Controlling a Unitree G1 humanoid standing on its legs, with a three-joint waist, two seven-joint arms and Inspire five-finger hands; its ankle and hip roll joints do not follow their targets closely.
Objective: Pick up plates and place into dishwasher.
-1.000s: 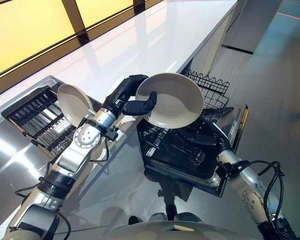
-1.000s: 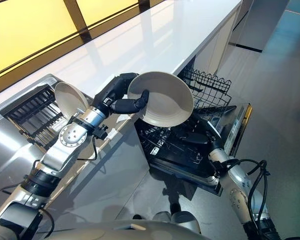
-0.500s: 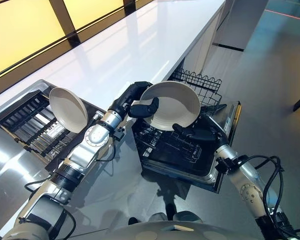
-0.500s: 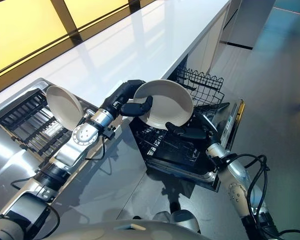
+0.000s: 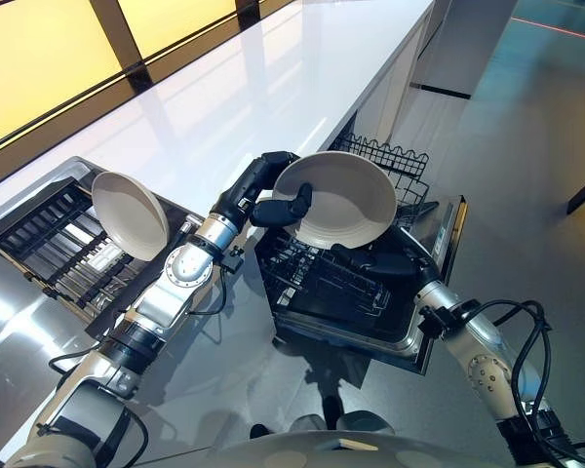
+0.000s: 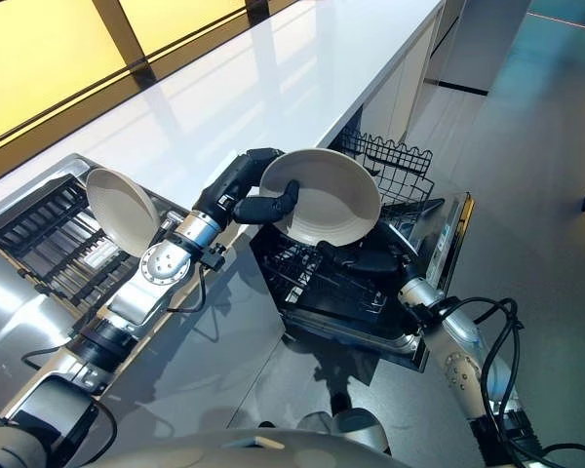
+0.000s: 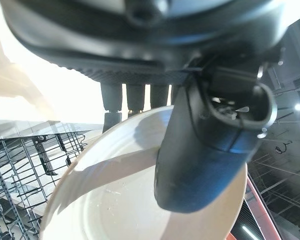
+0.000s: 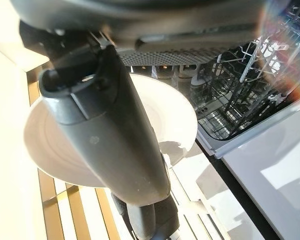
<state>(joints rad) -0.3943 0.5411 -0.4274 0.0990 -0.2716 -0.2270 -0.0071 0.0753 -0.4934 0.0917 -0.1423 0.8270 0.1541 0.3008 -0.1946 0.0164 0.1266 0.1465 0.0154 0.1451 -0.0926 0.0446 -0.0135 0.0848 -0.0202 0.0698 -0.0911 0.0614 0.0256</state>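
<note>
My left hand point(image 5: 270, 195) is shut on a cream plate point(image 5: 346, 200), thumb point(image 7: 205, 150) across its face and fingers behind its rim. It holds the plate tilted above the dishwasher's lower rack point(image 5: 327, 288). My right hand point(image 5: 380, 263) reaches in from the right just under the plate's lower rim, fingers fairly straight. In the right wrist view its thumb point(image 8: 115, 135) lies in front of the plate point(image 8: 55, 145), with the fingers past the plate's edge. A second cream plate point(image 5: 129, 214) stands on edge in the dish rack point(image 5: 49, 234) at the left.
The dishwasher door point(image 5: 447, 263) lies open toward the floor, with the lower rack pulled out over it. A black wire basket point(image 5: 385, 166) sits behind. The long white counter point(image 5: 273, 78) runs away at the back; the dish rack sits in a steel sink area.
The camera has shifted. The left hand has barely moved the plate, and it still lies at about the same tilt. The right hand stays under its lower rim.
</note>
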